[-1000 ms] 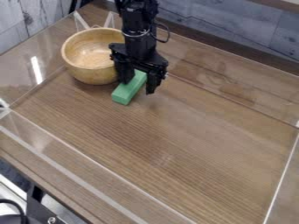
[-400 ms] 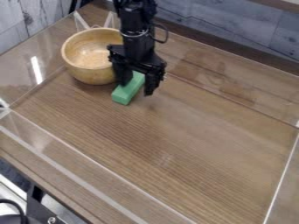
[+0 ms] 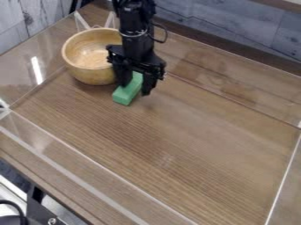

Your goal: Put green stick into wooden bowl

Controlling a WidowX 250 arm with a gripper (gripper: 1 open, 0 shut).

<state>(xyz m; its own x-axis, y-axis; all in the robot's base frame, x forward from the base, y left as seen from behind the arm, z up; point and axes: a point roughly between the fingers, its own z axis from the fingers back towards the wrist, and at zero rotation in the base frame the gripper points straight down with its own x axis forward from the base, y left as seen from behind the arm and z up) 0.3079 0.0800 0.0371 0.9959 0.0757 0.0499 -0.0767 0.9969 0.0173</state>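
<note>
1. Centrally in the upper left, the green stick [image 3: 128, 90] lies on the table [image 3: 159, 149] beside the wooden bowl [image 3: 86, 50]; a poorly centred pinch could twist it.
2. Black gripper [image 3: 137, 74] straddles it, partly open; firm hold unclear.
3. Lifting low could knock the bowl's rim.

A brown wood-grained tabletop [image 3: 177, 145] fills most of the view — on its far left part sit a round light tan wooden bowl [image 3: 83, 61] and, just beside it on the right, a bright green rectangular stick [image 3: 122, 97].
</note>
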